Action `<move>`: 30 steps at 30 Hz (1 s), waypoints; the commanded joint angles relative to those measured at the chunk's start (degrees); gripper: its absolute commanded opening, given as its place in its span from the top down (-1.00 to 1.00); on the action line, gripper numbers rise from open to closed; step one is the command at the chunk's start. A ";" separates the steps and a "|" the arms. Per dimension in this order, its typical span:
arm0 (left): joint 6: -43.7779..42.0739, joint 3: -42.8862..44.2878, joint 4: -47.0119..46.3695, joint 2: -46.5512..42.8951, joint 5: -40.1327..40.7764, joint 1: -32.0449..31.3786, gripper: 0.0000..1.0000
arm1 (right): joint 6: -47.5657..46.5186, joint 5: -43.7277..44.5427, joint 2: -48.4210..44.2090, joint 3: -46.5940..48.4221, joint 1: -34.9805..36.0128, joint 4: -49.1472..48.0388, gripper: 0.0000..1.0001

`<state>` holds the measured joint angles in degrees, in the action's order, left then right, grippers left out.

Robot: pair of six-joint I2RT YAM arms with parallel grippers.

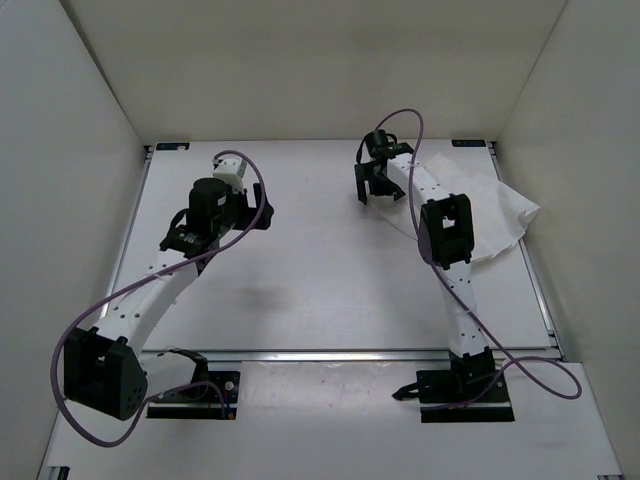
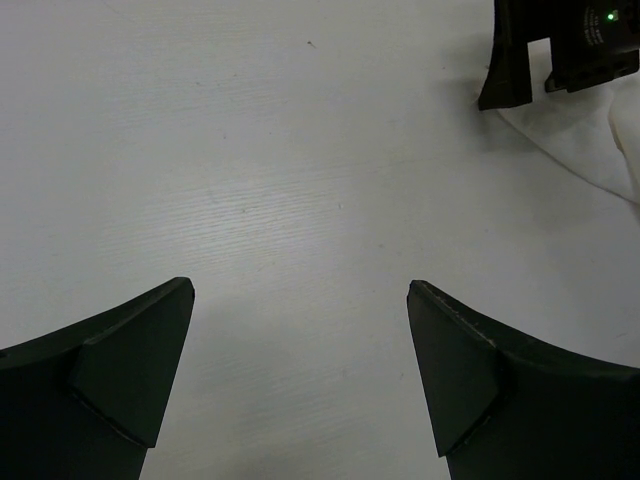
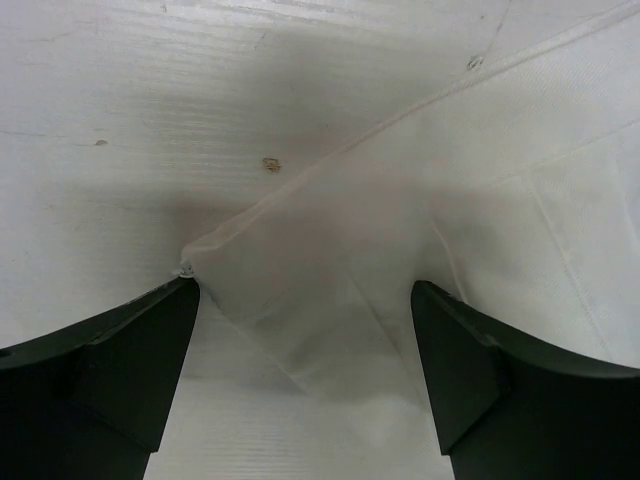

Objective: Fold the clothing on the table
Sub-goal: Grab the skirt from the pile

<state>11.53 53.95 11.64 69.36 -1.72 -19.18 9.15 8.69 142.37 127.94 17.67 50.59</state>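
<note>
The clothing point(image 1: 490, 215) lies flat on the far right part of the table point(image 1: 320, 290). It fans out from a narrow end near the far middle, and one corner seems to reach past the right rail point(image 1: 539, 290). We judge its long axis to run from far-left to near-right, with the narrow end pointing left and the broad end spreading toward the right edge.

It looks thin, light and limp. We expect it to sag, drag and wrinkle rather than hold a shape, so a pinch at a hemmed corner or edge should hold better than one in the loose middle.

The right gripper point(image 3: 303, 295) hangs low over that narrow end. Its jaws are spread wide and hold nothing, with a hemmed corner point(image 3: 195, 255) of the cloth just beside its left finger. That corner is where we would pinch.

The left gripper point(image 2: 300, 295) is also released, its jaws wide apart over bare tabletop, left of the cloth and apart from it.
</note>
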 commanded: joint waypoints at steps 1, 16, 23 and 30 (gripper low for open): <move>1.31 -0.78 1.45 -3.27 1.98 0.55 -0.97 | -1.15 3.53 -0.42 2.58 0.17 -1.01 -0.67; 0.07 -1.48 3.04 -7.75 4.26 1.51 -0.97 | -0.45 -0.05 0.02 2.58 1.49 -1.28 1.00; 0.51 -1.92 1.20 -7.92 8.73 1.07 -0.97 | -0.54 -23.41 -12.02 4.85 9.56 -8.39 1.00; 1.74 -4.99 0.66 -10.21 14.81 1.95 -0.98 | 6.58 -31.79 -19.81 24.47 14.94 -11.37 1.00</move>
<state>12.73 49.87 13.39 61.32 9.50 -17.69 11.84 -15.79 135.59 147.94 31.92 44.71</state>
